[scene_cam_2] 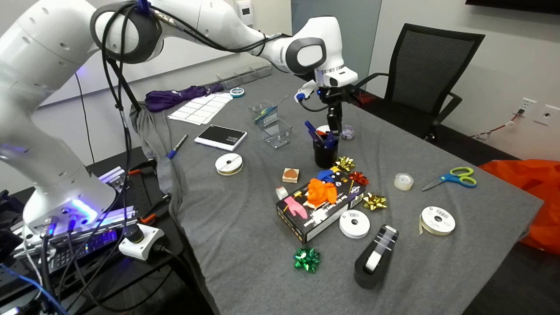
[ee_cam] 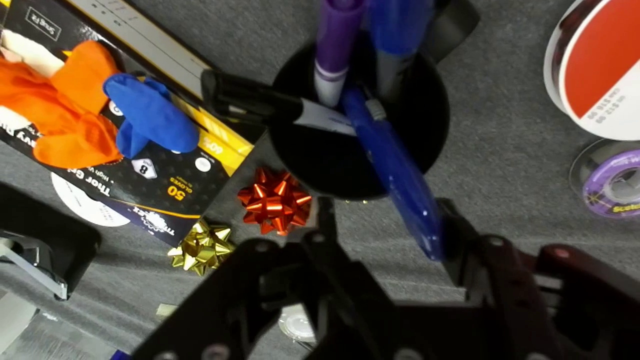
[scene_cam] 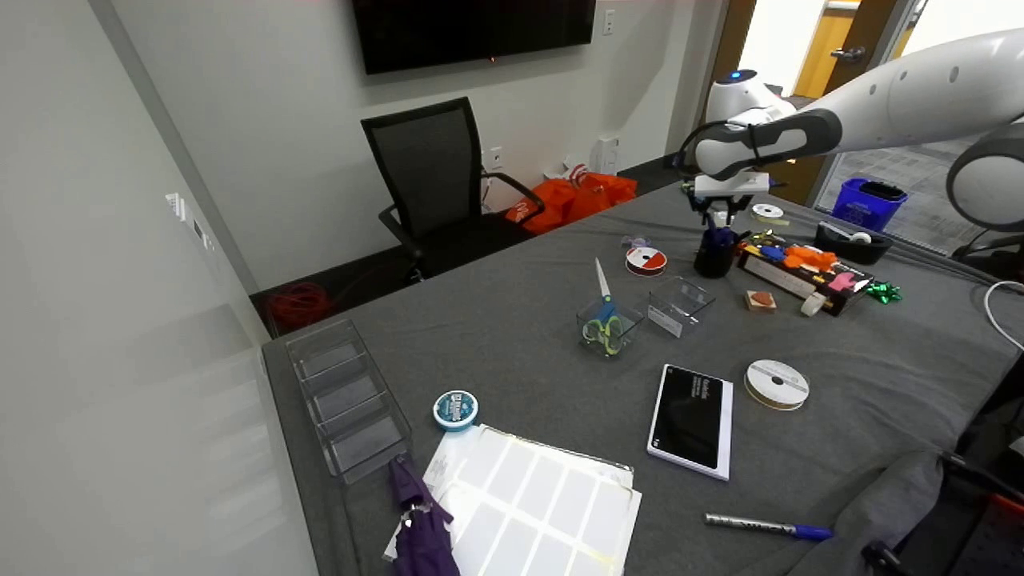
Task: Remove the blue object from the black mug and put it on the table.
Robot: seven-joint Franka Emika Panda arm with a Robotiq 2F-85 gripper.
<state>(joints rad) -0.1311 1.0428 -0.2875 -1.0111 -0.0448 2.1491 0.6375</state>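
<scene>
- Nearest the wrist camera, the black two-fingered robot gripper (ee_cam: pixel 386 210) points at the mug, its jaws spread apart and clenched on nothing.
- Between those jaws shows the end of a slim, glossy blue pen (ee_cam: pixel 400 172), close beside one finger; whether they touch cannot be told.
- That pen slants inside a small black cylindrical mug (scene_cam_2: pixel 325 158), its free end beyond the rim.
- Sharing the mug are a purple marker (ee_cam: pixel 342 40), a blue-capped marker (ee_cam: pixel 400 30) and a black-capped marker (ee_cam: pixel 250 97) leaning out over the rim toward a black cardboard glove box (ee_cam: pixel 165 200).
- Room is tight there: the box's corner and a shiny red foil bow (ee_cam: pixel 274 200) sit just beside the mug.
- Opposite, grey cloth separates the mug from a red-and-white ribbon spool (ee_cam: pixel 600 70) and a round purple tape roll (ee_cam: pixel 615 175).
- On the large, dark grey, cloth-topped table (scene_cam: pixel 496 312), a broad stretch runs between a clear plastic compartment tray (scene_cam: pixel 352 408) and green-and-blue scissors (scene_cam: pixel 604 328).
- The table's edge beside a black mesh chair (scene_cam: pixel 432 168) lies well apart from the mug.
</scene>
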